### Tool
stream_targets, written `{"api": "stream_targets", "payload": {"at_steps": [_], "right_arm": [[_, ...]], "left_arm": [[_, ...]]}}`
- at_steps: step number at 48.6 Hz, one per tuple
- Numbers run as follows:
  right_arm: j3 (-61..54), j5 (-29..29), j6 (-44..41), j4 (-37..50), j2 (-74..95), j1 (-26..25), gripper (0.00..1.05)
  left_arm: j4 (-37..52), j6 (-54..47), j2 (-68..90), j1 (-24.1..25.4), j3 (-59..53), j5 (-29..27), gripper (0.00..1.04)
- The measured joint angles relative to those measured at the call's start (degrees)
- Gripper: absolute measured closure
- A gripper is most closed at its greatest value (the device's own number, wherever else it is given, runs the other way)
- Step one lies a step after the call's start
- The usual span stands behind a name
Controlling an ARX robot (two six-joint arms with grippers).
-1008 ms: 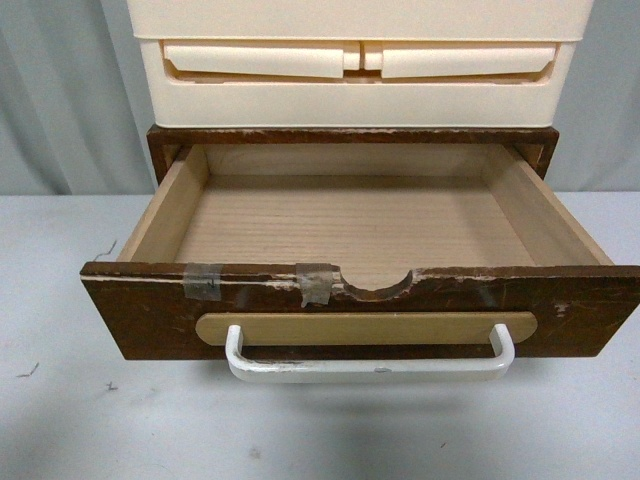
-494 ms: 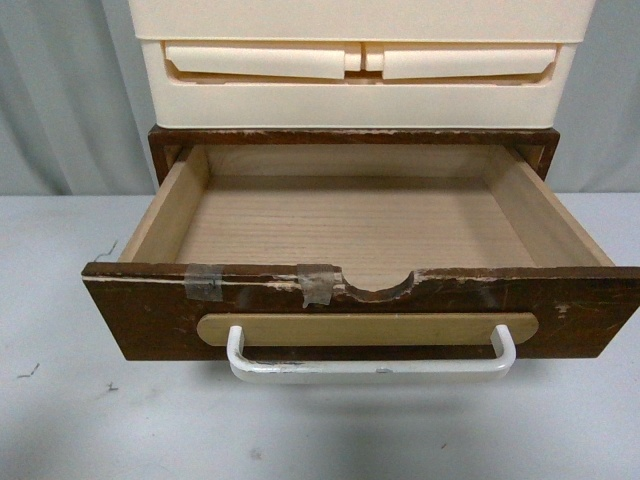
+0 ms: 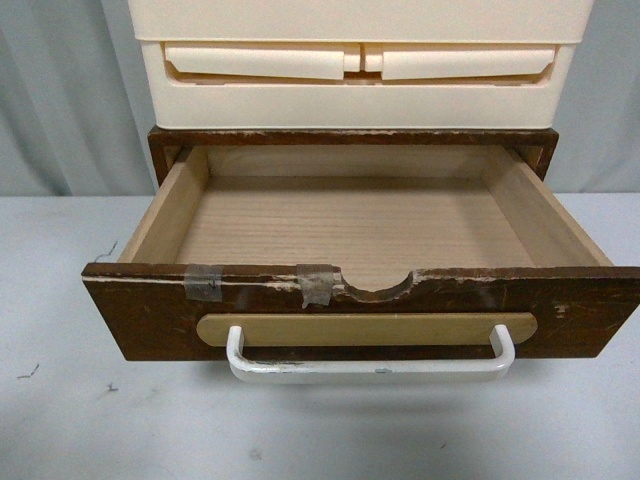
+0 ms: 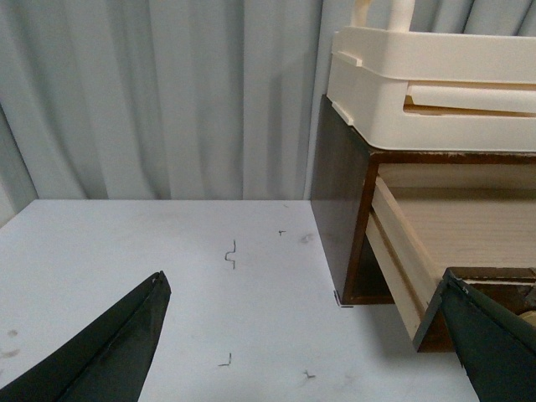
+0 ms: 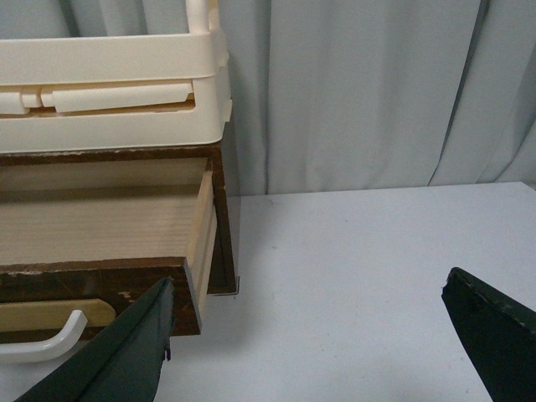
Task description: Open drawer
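Observation:
The dark brown wooden drawer (image 3: pixel 560 315) stands pulled far out of its dark brown case (image 3: pixel 350 136), showing its light wood inside. Its white bar handle (image 3: pixel 370 366) hangs under a tan oval plate, and tape sits beside the notch in its top edge. Neither gripper shows in the front view. My left gripper (image 4: pixel 310 327) is open and empty over the table, left of the drawer (image 4: pixel 402 251). My right gripper (image 5: pixel 306 327) is open and empty over the table, right of the drawer (image 5: pixel 100 226); the handle's end (image 5: pixel 50 343) shows there.
Cream plastic drawers (image 3: pixel 360 70) sit on top of the wooden case. The unit stands on a white table (image 3: pixel 60 420) with small dark marks. Grey curtains (image 4: pixel 167 92) hang behind.

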State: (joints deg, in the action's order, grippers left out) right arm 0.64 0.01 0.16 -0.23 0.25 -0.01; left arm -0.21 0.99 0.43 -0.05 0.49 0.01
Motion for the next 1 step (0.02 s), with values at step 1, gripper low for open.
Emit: {"api": "stream_targets", "payload": {"at_steps": [1], "right_arm": [[0.0, 0.0, 0.0, 0.0, 0.0, 0.0, 0.06]], "left_arm": [[0.0, 0.0, 0.0, 0.0, 0.0, 0.0, 0.07]]}}
